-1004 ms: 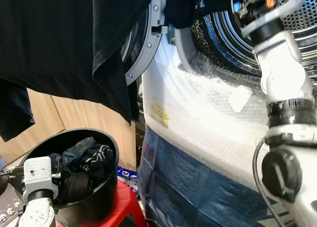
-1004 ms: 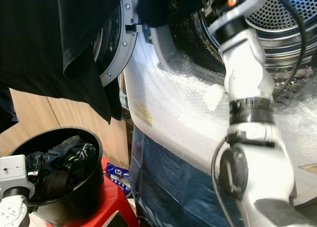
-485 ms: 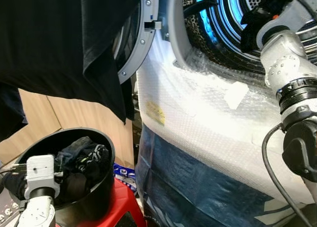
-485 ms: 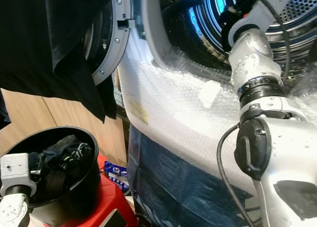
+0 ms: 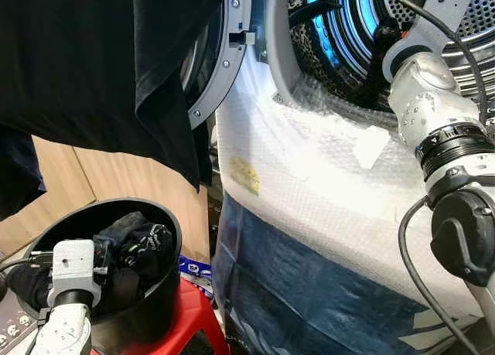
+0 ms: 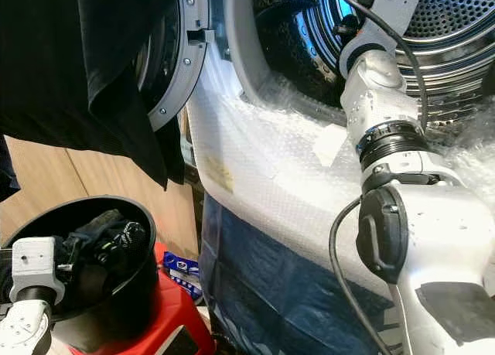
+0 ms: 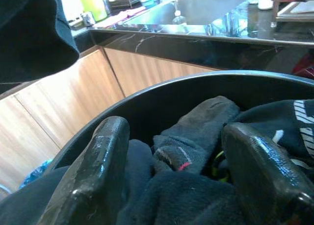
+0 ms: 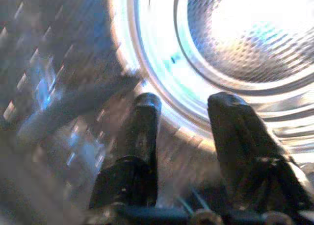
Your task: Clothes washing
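Inside the black bucket (image 5: 166, 239) at the robot's lower left, the left gripper (image 7: 171, 171) sits with its two fingers spread wide over a heap of dark clothes (image 7: 191, 151), nothing pinched between them; the left wrist view shows a grey sock-like piece with a small red mark lying between the fingers, detail the head views lose in shadow. From the head, the same clothes (image 5: 135, 243) look like a dark tangle with white and green print, and the bucket stands on a red stool (image 5: 193, 316). The right arm (image 6: 375, 100) reaches up into the open washing machine drum (image 6: 448, 22); the right wrist view, blurred, shows the right gripper (image 8: 184, 117) with its fingers apart and seemingly empty, facing the perforated steel drum wall (image 8: 245, 34). The machine's front is wrapped in bubble wrap (image 5: 309, 177) above a blue sheet (image 5: 294, 285), and its door ring (image 5: 224, 61) stands open. A large black garment (image 5: 93, 61) hangs across the upper left, hiding much of the door. Wooden cabinet panels (image 5: 93, 181) stand behind the bucket.
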{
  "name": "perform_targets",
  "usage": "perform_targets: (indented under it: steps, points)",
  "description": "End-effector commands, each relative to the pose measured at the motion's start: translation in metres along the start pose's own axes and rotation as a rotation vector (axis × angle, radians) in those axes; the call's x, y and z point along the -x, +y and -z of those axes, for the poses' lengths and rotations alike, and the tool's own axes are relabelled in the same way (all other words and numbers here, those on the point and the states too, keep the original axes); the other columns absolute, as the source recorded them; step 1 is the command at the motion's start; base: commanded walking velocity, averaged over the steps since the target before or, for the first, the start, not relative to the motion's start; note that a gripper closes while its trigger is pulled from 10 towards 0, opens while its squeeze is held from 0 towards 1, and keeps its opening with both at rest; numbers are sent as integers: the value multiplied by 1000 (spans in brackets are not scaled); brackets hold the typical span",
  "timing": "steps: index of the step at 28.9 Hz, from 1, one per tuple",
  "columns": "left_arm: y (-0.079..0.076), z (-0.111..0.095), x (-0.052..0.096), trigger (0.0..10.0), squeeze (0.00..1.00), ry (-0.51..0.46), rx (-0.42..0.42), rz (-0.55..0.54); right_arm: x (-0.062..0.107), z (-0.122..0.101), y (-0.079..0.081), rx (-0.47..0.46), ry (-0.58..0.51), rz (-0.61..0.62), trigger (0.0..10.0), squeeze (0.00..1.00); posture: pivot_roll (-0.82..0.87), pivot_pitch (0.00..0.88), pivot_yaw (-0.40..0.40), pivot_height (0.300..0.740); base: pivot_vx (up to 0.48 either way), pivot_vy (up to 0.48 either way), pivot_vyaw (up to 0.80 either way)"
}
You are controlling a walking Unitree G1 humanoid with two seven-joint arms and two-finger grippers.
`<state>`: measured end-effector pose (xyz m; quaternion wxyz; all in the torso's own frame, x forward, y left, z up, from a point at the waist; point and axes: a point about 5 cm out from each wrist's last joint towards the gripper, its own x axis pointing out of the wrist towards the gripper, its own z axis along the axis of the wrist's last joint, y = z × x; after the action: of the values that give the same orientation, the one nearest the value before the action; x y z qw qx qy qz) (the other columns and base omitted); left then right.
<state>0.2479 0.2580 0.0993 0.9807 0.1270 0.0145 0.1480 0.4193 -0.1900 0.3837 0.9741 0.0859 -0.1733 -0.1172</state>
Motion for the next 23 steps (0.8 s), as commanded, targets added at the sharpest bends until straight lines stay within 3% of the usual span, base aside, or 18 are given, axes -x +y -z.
perform_targets:
  steps: [1, 5, 7, 8, 11, 13, 15, 17, 18, 19, 23]
  points:
    - [-2, 2, 0, 10000, 0, 5, -19, 26, -3, -40, -11, 3, -164, 101, 10000, 1000, 96, 0, 0, 740, 0, 0, 0]
    - [0, -1, -4, 10000, 0, -3, -23, 29, -4, -43, -14, -14, -158, 102, 10000, 1000, 92, 0, 12, 740, 0, 0, 0]
    - [-1, -2, -6, 10000, 0, -5, -25, 36, -4, -28, -4, 72, -78, 27, 10000, 1000, 92, 0, 12, 740, 0, 0, 0]
    - [-2, -2, -7, 10000, 0, -6, -28, 47, -1, -10, 10, 97, 0, -93, 10000, 1000, 85, 0, 21, 740, 0, 0, 0]
    - [-3, -5, -8, 10000, 0, -19, -29, 58, 2, 3, 17, 108, 52, -132, 10000, 1000, 77, 0, 29, 740, 0, 0, 0]
    - [-3, -6, -9, 10000, 0, -21, -29, 60, 2, 4, 18, 121, 50, -135, 10000, 1000, 77, 0, 29, 740, 0, 0, 0]
    - [-2, -7, -11, 10000, 0, -23, -29, 55, -2, -27, 13, 23, -70, -70, 10000, 1000, 74, 0, 32, 740, 0, 0, 0]
    - [-2, -7, -11, 10000, 0, -23, -29, 55, -2, -27, 13, 23, -70, -70, 10000, 1000, 74, 0, 32, 740, 0, 0, 0]
    - [-2, -7, -11, 10000, 0, -24, -29, 55, -2, -37, 11, 13, -119, -63, 10000, 549, 76, 0, 31, 740, 0, 0, 0]
    - [-3, -7, -11, 10000, 0, -26, -26, 55, -2, -48, 13, 5, -169, -86, 10000, 0, 73, 0, 28, 740, 0, 0, 0]
    - [-3, -9, -11, 10000, 0, -39, -29, 42, -1, -58, 17, -18, -219, -140, 10000, 0, 64, 0, 30, 740, 0, 0, 0]
